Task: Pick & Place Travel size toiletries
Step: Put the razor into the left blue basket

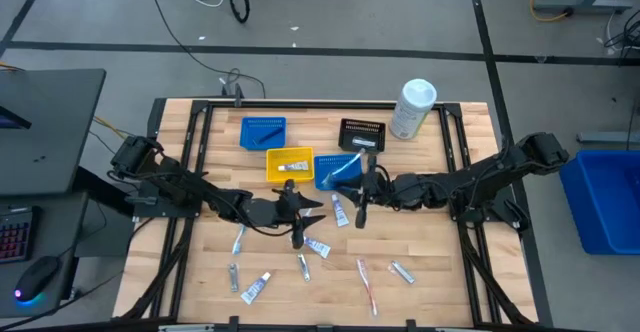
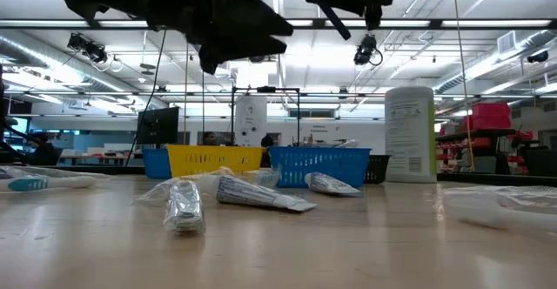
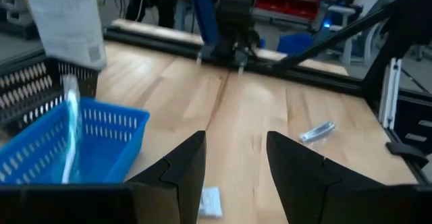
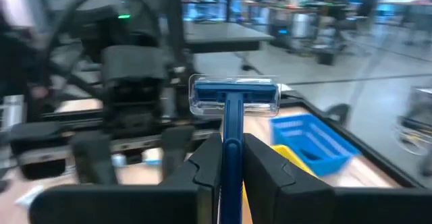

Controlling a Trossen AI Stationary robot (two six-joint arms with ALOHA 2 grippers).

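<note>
L gripper (image 1: 300, 212) hovers mid-counter (image 1: 440, 272) w/ fingers (image 3: 182, 173) partly open, nothing between them. R gripper (image 1: 362, 207) just beside it, by the blue bin (image 1: 335, 171), fingers clamped on a blue razor (image 4: 233, 106), lifted clear of the wood.

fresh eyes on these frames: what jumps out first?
The right gripper is shut on a blue razor, held above the table's middle, close to the open left gripper. Behind them sits a cluster of small bins, two blue bins, a yellow bin and a black bin, with a white canister standing at the far right. Mini tubes and toothbrushes lie scattered along the near edge.
</note>
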